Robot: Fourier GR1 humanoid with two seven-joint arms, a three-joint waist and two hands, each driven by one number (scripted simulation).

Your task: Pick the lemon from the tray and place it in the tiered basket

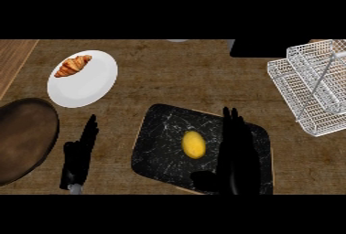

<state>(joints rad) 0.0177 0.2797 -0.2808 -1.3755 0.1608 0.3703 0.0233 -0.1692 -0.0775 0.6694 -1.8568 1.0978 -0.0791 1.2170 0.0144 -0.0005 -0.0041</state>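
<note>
A yellow lemon [194,144] lies near the middle of a black marbled tray [162,137] at the counter's front. My right hand [236,155] hovers over the tray's right half, just right of the lemon, fingers straight and pointing away, thumb toward the lemon; it is open and holds nothing. The white wire tiered basket [314,87] stands at the far right, well beyond the tray. My left hand [79,153] rests open left of the tray, fingers up.
A white plate [88,87] with a croissant [73,65] sits at the back left. A dark brown round plate [24,137] lies at the left edge. A black object [260,48] is at the back, left of the basket.
</note>
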